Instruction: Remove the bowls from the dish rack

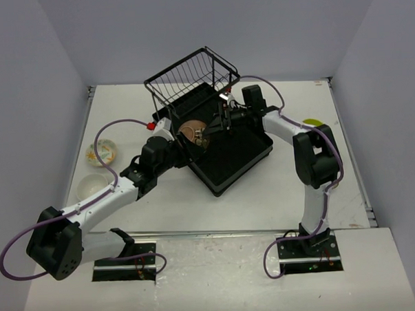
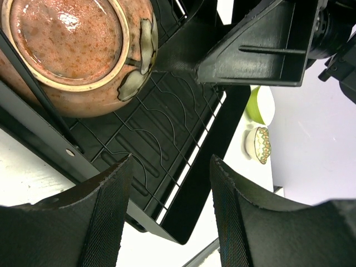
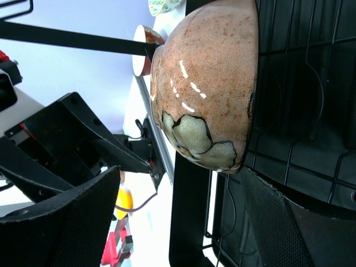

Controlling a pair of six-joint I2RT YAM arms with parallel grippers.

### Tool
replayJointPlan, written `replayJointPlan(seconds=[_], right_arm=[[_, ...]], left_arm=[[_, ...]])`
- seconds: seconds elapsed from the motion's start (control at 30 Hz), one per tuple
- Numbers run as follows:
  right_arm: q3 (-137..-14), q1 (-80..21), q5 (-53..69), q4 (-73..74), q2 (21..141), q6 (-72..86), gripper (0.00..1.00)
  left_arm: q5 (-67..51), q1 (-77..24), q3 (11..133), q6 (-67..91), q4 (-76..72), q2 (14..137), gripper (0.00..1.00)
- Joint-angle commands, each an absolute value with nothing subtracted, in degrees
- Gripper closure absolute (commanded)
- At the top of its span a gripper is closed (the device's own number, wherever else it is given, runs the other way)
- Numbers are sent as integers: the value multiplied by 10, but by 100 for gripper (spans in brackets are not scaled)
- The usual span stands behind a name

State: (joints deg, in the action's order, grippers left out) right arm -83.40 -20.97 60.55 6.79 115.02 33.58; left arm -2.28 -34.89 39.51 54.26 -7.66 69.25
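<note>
White table (image 1: 264,194), pale lavender walls (image 1: 188,25), even light

Tan bowl (image 1: 191,132) in dish rack (image 1: 238,157), left tool (image 1: 179,144), right tool (image 1: 213,125), apparently flanking it

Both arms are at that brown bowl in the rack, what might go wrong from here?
The left tool and right tool, both open, crowd the brown bowl, so they could collide. The bowl stands on edge in the dish rack; a nudge may topple it. Its glossy curve might slip from a pinch.

Brown bowl (image 2: 72,50) cropped top-left — green bowl (image 1: 315,122) half hidden by right arm (image 1: 315,156)
</note>
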Motion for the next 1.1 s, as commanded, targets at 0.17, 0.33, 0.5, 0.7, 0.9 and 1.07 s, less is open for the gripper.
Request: replayJointPlan(seconds=[0.17, 0.33, 0.5, 0.7, 0.9, 1.07], right_arm=[[-910, -228, 627, 42, 1202, 380, 13], [-929, -246, 628, 12, 1232, 417, 14], [-945, -259, 629, -19, 1244, 444, 19], [-913, -260, 644, -82, 1218, 486, 24], [-882, -260, 658, -126, 1201, 515, 30], [-856, -260, 664, -173, 1197, 548, 44]], left_arm=[[-25, -351, 393, 528, -80, 679, 41], [-23, -352, 399, 522, -70, 674, 41], [-26, -352, 407, 515, -66, 675, 41], [-30, -352, 411, 512, -67, 685, 41], [-31, -352, 425, 503, -59, 690, 41], [-31, -351, 423, 504, -56, 684, 41]])
